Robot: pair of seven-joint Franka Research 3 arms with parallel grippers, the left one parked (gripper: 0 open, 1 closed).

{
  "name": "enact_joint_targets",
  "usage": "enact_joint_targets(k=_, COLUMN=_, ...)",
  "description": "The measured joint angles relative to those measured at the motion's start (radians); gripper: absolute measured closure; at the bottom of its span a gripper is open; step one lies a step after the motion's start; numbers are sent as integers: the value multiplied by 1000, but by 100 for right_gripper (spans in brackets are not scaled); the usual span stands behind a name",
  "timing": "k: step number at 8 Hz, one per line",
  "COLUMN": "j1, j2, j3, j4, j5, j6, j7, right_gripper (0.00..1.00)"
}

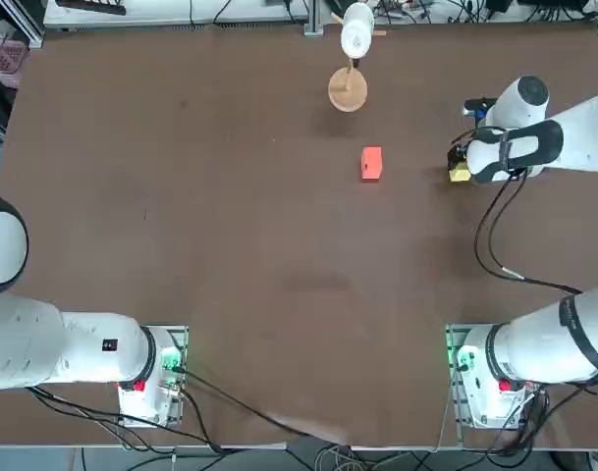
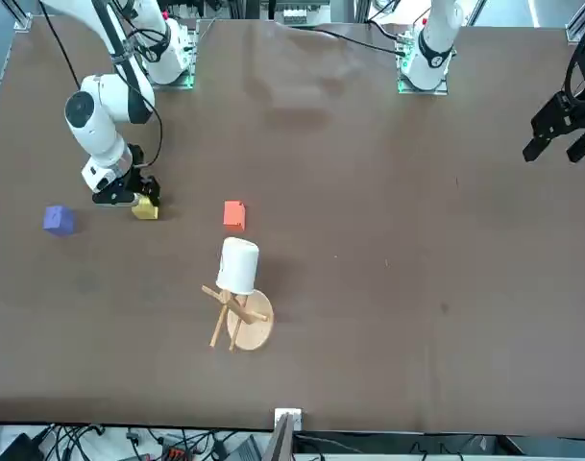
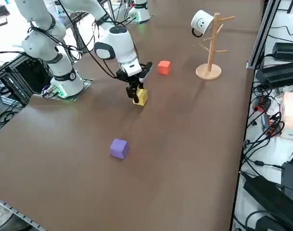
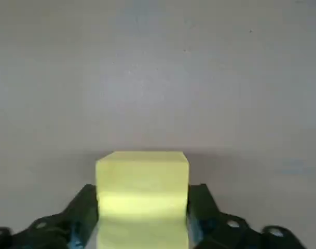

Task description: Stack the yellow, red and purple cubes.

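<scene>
1. Yellow cube (image 4: 142, 194) on the tabletop (image 1: 230, 245), right of the red cube (image 1: 371, 163) seen from overhead, between the fingers of the right pincer (image 3: 138, 92).
2. Pincer fingers (image 4: 82, 215) flanking the cube's two sides in the wrist view; whether pads press or stand just clear cannot be told, so grip unconfirmed.
3. Red cube near, toward the wooden mug stand (image 1: 349, 88) with its white mug (image 1: 356, 31); purple cube (image 3: 119, 148) well apart on the arm's outer side.
4. No cube stacked yet; likely step in hand: placing or taking the yellow cube.
5. If releasing: lift straight up, without dragging a finger along a face.
6. If grasping: centre on the cube, close squarely on opposite faces, raise before moving sideways.
</scene>
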Motion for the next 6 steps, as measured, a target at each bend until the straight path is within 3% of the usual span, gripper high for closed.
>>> enact_joint_targets(k=3, j1=12, j2=-17, j3=14, j4=15, j5=0, j6=7, j7=4, right_gripper=0)
enact_joint_targets(k=4, j1=42, j2=-27, j3=28, j4=26, j5=1, j6=7, j7=53, right_gripper=0)
enact_joint_targets(k=6, j1=175, j2=-37, j3=56, j4=58, j5=1, j6=6, j7=276, right_gripper=0)
